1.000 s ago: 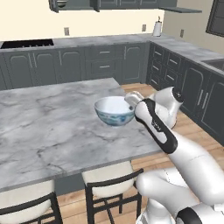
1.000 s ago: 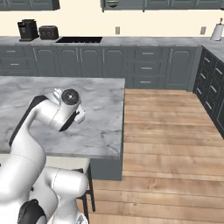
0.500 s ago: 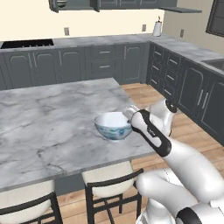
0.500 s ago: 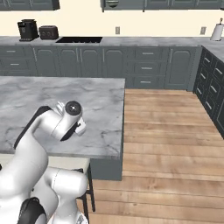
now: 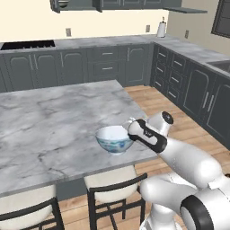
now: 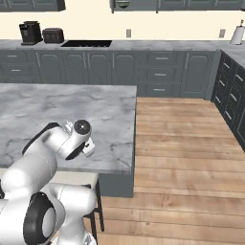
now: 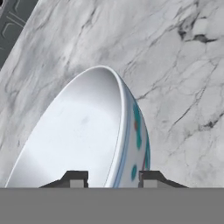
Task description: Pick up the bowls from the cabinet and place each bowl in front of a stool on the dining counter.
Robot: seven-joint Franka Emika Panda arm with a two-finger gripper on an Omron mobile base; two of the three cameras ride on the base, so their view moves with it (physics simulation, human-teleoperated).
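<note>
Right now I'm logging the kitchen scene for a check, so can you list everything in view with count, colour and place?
White ceramic bowl with blue painted pattern: one, above the marble island's near edge, gripped at its rim.
Marble-topped dining island: one, white-grey veined top, centre.
Cushioned stools: two, pale seats with dark frames, tucked under the island's near side.
Black cooktop: one, on the back counter.
Coffee machine and toaster: one each, dark, back counter.
Paper towel roll: one, white, back counter's right end.
Base cabinets: dark grey, along the walls.
Gripper: one, dark fingertips astride the bowl's rim.
</note>
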